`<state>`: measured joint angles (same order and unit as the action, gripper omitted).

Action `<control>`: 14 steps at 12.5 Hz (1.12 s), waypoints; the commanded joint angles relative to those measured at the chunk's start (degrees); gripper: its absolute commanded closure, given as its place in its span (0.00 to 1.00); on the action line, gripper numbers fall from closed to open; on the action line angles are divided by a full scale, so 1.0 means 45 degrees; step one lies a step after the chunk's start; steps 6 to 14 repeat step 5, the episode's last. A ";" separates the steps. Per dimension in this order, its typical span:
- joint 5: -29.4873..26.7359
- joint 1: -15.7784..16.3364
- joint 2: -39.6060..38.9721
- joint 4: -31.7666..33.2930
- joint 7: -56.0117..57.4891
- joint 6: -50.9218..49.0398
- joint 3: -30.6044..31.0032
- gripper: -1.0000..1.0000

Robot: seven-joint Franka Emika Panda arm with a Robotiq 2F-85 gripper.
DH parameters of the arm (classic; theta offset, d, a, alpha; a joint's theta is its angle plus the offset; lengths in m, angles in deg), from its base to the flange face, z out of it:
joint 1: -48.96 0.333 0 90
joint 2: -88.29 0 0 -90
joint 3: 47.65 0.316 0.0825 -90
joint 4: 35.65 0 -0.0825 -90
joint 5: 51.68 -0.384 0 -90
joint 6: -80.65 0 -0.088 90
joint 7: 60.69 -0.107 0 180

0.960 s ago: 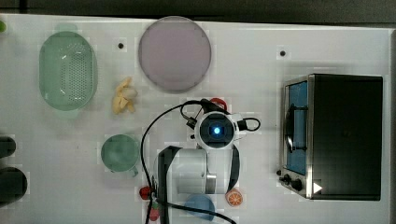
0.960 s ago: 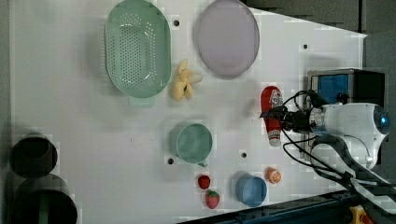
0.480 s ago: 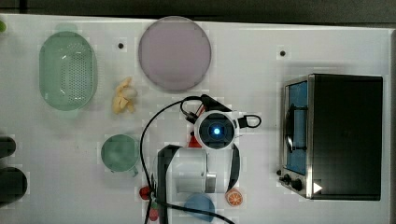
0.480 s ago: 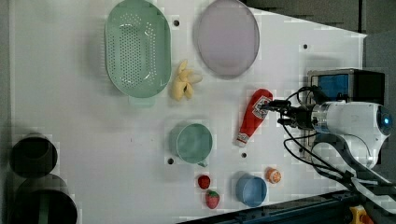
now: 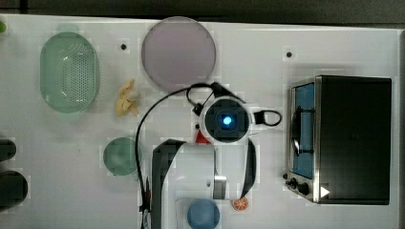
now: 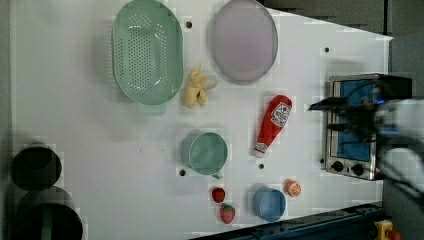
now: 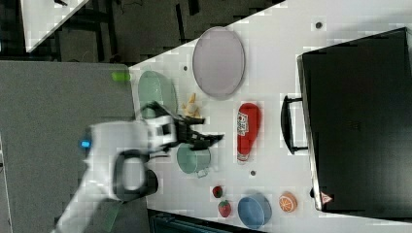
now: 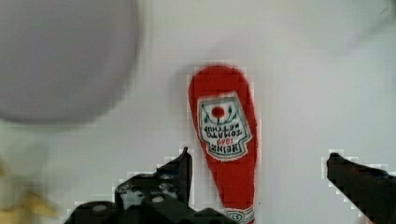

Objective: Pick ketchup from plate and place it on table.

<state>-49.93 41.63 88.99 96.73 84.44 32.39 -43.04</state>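
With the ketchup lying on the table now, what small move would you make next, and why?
Probably lift the gripper straight up and away: its fingers are spread open, and the ketchup lies flat on the table, clear of the plate.

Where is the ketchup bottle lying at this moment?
The ketchup lies flat on the table, off the plate. In the left view it is just below the plate, between the green cup and the toaster oven.

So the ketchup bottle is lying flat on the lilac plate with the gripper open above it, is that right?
Not quite. The ketchup bottle lies flat on the white table, apart from the lilac plate, as the left view shows. The gripper is open above it, as you said.
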 commanded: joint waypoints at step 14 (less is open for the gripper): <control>-0.0084 -0.0016 0.0973 -0.4713 -0.2310 -0.5170 0.0048 0.00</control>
